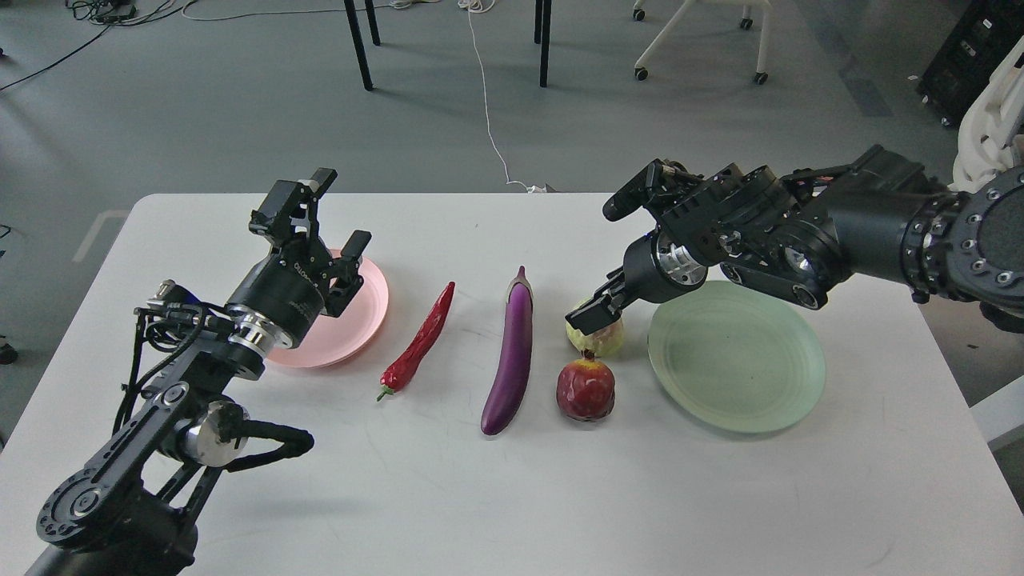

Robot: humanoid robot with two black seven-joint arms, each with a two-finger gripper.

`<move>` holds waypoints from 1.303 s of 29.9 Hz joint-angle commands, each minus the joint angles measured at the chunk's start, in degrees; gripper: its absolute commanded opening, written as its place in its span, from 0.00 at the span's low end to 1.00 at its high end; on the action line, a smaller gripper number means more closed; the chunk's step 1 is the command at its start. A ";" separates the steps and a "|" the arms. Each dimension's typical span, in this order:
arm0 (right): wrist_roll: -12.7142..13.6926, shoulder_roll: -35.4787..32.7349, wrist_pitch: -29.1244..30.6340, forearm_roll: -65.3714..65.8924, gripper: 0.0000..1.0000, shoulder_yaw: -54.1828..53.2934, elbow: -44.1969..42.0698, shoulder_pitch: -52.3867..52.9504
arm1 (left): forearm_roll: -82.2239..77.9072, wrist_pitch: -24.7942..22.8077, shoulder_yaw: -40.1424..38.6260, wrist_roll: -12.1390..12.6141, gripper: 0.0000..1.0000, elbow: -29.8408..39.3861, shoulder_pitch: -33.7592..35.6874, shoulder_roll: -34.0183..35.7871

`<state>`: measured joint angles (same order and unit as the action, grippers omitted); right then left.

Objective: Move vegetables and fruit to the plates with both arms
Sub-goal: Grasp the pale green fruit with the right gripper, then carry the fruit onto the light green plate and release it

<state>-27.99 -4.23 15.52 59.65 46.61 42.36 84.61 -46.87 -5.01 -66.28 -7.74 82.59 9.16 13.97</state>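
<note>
A red chili pepper (420, 340), a purple eggplant (512, 356), a yellow-green fruit (606, 342) and a dark red pomegranate (586, 390) lie in the middle of the white table. A salmon-pink plate (364, 320) sits at the left and a pale green plate (736, 360) at the right; both hold nothing. My left gripper (336, 214) is open and empty above the pink plate's far edge. My right gripper (593, 315) reaches down onto the top of the yellow-green fruit. Its fingers are dark and overlap, so I cannot tell how the jaws stand.
The white table (512, 496) ends at its far edge just behind the grippers. Beyond it are grey floor, table legs (358, 44), a chair base (696, 40) and a white cable (488, 104). A white machine part (988, 128) stands at the right edge.
</note>
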 commanded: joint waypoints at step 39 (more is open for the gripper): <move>-0.01 -21.95 -1.37 8.82 0.39 3.31 11.16 6.10 | 0.02 -0.09 0.01 0.09 0.98 0.82 -0.46 -0.44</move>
<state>-28.00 -23.28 14.22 65.75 49.78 53.11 92.77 -46.85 -5.09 -66.27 -7.64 83.41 8.68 13.77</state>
